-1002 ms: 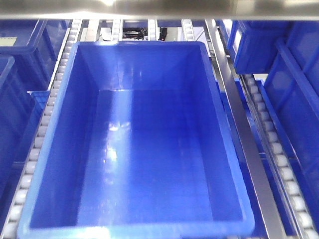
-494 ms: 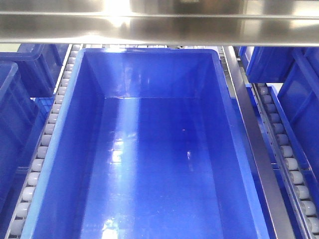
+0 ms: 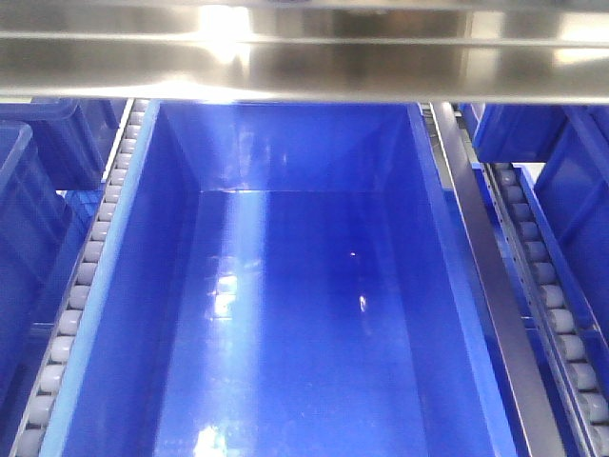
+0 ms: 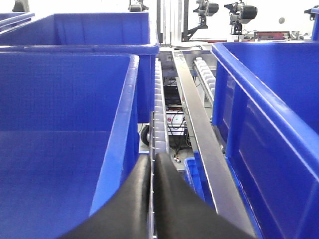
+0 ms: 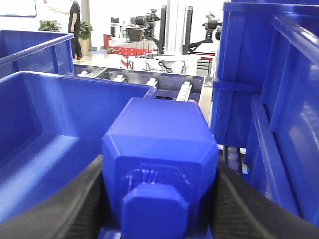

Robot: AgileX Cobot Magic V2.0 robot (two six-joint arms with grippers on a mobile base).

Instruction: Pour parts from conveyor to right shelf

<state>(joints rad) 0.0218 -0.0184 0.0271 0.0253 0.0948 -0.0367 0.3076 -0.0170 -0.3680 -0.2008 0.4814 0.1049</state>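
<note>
The part [image 5: 159, 132], a bright-blue bevelled block with a short knob facing the camera, sits between the black fingers [image 5: 92, 191] of my right gripper [image 5: 160, 177], which is shut on it. It hangs by the near right rim of a deep blue bin [image 5: 55, 114]. In the front view a large blue bin [image 3: 285, 314] with nothing in it rests on the right shelf's white rollers [image 3: 84, 276] and steel rails [image 3: 476, 248]. My left gripper [image 4: 152, 167] is shut on nothing, above a roller rail [image 4: 159, 109] between two bins. The conveyor is out of view.
A steel crossbar [image 3: 304, 57] spans the top of the front view. More blue bins flank the middle one [image 3: 29, 219] [image 3: 580, 190]. Stacked bins [image 5: 269, 74] rise close on the right of the right wrist view. Bin walls [image 4: 65, 94] [image 4: 269, 99] hem the left gripper.
The front view has closed in on the middle bin: it fills more of the frame, its near rim has left the picture, and the steel crossbar has come down from the top.
</note>
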